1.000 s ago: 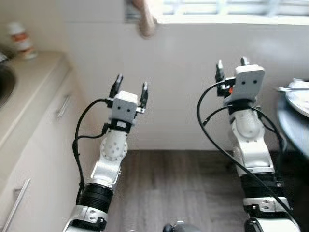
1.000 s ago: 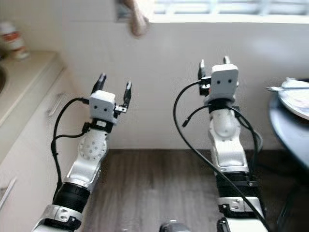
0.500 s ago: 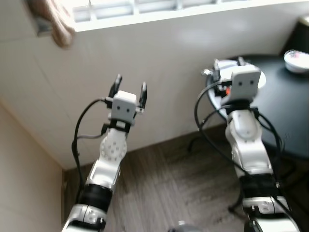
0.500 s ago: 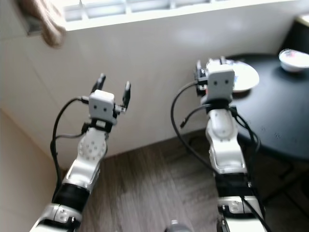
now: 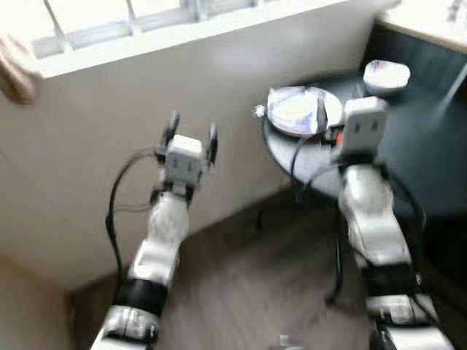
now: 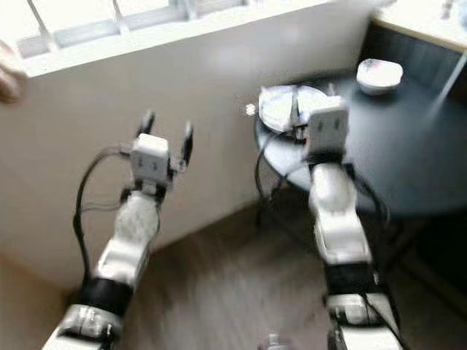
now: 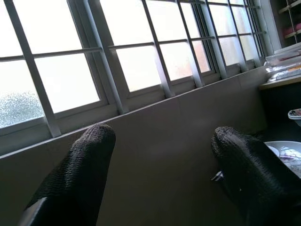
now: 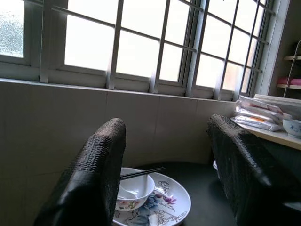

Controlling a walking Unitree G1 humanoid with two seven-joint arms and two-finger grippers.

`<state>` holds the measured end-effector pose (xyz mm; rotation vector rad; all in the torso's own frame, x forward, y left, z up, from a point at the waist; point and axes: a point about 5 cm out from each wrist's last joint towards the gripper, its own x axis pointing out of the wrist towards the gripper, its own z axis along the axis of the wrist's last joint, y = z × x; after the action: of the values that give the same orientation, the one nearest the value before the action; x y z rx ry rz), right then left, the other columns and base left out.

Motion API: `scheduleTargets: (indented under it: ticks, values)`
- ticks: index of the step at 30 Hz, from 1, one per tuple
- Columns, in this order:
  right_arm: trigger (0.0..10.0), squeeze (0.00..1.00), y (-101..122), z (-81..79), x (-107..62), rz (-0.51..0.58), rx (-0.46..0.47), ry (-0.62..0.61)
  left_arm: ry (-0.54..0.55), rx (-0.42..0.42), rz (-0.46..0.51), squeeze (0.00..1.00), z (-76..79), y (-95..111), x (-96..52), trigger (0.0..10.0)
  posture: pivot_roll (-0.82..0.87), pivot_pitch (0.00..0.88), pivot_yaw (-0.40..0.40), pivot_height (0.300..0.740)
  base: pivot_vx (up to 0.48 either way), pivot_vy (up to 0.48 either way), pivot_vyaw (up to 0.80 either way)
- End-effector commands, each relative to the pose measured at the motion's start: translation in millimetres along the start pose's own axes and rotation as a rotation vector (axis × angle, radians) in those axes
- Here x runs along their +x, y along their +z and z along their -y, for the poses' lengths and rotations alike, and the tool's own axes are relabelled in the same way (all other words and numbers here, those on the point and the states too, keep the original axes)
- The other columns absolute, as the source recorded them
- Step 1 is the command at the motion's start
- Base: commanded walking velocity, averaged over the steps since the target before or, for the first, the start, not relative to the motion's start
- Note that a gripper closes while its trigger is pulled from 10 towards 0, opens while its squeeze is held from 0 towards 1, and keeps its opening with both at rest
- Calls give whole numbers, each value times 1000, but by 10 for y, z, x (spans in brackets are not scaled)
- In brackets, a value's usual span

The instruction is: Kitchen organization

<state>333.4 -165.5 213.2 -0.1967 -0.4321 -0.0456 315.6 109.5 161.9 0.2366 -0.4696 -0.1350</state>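
Both grippers raised in front of the robot, empty, fingers spread apart. Left gripper [image 5: 191,133] held up against the tiled wall [image 5: 109,146], well to the left of the round dark table [image 5: 416,160], nothing between its fingers [image 7: 80,174]. Right gripper [image 8: 169,165] hovers over the near-left edge of the table, just in front of the plate, holding nothing; its black fingers [image 8: 96,174] frame the plate in the right wrist view.

Large floral plate [image 8: 167,202] sits on the table's left side, close to the wall. Small floral bowl [image 8: 136,186] rests on the plate, with black chopsticks [image 8: 141,173] laid across the bowl's rim. Second small white bowl [image 5: 387,74] sits farther back on the table, toward the far right, apart from the plate.

Barred window [image 8: 131,47] runs above the wall, behind the table. Right of the table a light shelf or counter [image 8: 275,134] carries plastic packets [image 8: 256,120] and another patterned bowl [image 8: 292,127]. Wood-look floor [image 5: 255,292] below the table and arms. Head views are blurred
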Motion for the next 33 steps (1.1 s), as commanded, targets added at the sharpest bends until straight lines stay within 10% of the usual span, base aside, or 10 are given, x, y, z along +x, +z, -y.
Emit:
scheduleTargets:
  ticks: [1,32,33]
  values:
    - [10000,0,8,-63,9,-5,11,13,7,20,-5,0,-65,-14,3,10000,-163,0,48,740,334,0,-800]
    - [10000,0,-140,-77,-19,-102,70,9,3,16,-4,0,-50,-16,7,10000,-167,0,46,740,321,0,-69]
    - [10000,1000,-145,-76,-19,-105,79,9,4,15,-8,0,-49,-19,7,10000,-167,0,46,740,0,0,0]
